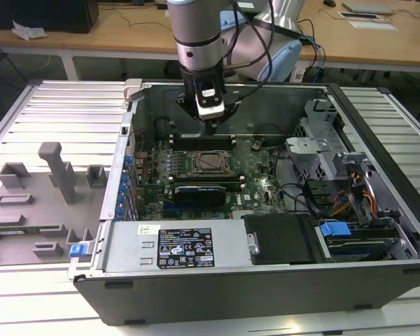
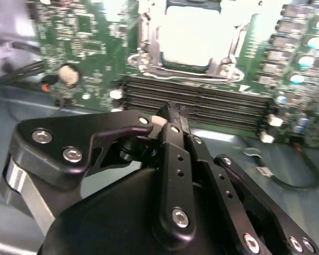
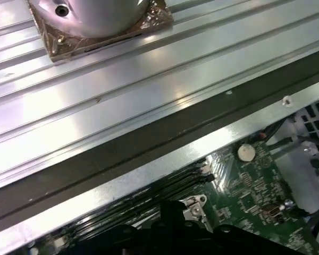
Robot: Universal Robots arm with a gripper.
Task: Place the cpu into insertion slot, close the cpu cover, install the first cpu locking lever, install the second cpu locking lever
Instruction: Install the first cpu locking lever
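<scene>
The cpu lies flat in the insertion slot in the middle of the green motherboard; its pale silver top gleams in the second wrist view. The cpu cover is a silver frame lying down around it. I cannot make out how the locking levers stand. My gripper hangs a little above the board, over the long black memory slots just behind the socket. Its dark fingers are shut together with nothing seen between them.
The board sits deep in an open computer case with high walls. A black card lies in front of the socket, and a drive cage with cables stands at the exterior view's right. The arm's base stands on the ribbed table.
</scene>
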